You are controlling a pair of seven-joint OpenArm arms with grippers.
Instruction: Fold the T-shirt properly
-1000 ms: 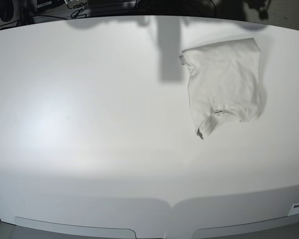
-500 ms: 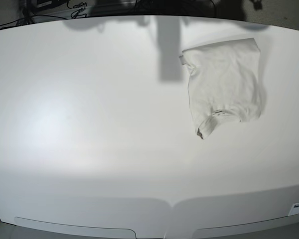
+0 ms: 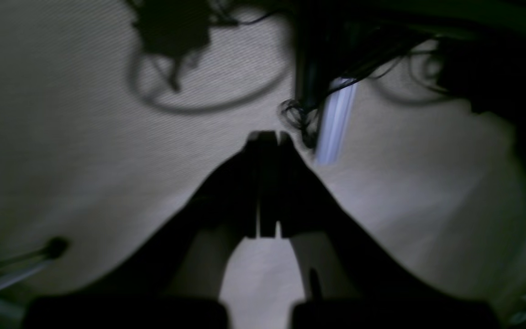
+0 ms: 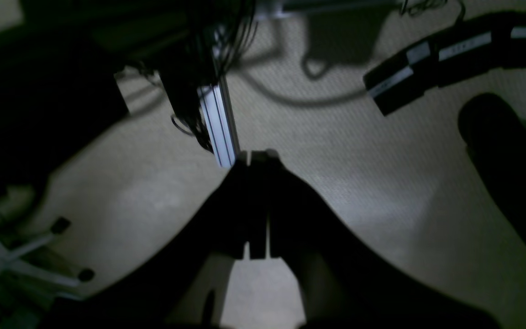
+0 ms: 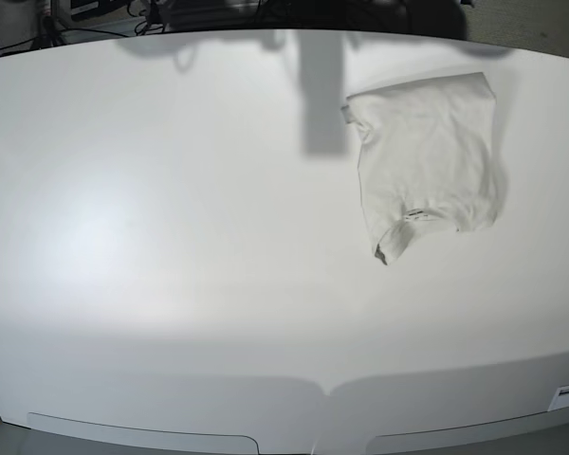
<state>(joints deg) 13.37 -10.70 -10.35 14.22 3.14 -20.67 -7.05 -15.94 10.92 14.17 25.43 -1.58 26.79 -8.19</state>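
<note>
Folded T-shirt [image 5: 427,161] on table [image 5: 171,237], no fingers near.

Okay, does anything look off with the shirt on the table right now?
Yes. The T-shirt lies folded at the table's far right, but a sleeve pokes out at its near-left corner and the edges sit slightly askew. No arm is near it.

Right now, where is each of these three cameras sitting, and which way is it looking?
Base: high above the white table, looking down at the folded T-shirt; no part of the robot shows.
Left wrist: on the left arm, looking past the shut left gripper at carpeted floor.
Right wrist: on the right arm, looking past the shut right gripper at carpeted floor and a black power strip.
Shared: both wrist views show carpet, cables and a pale metal rail; neither shows the shirt.
</note>
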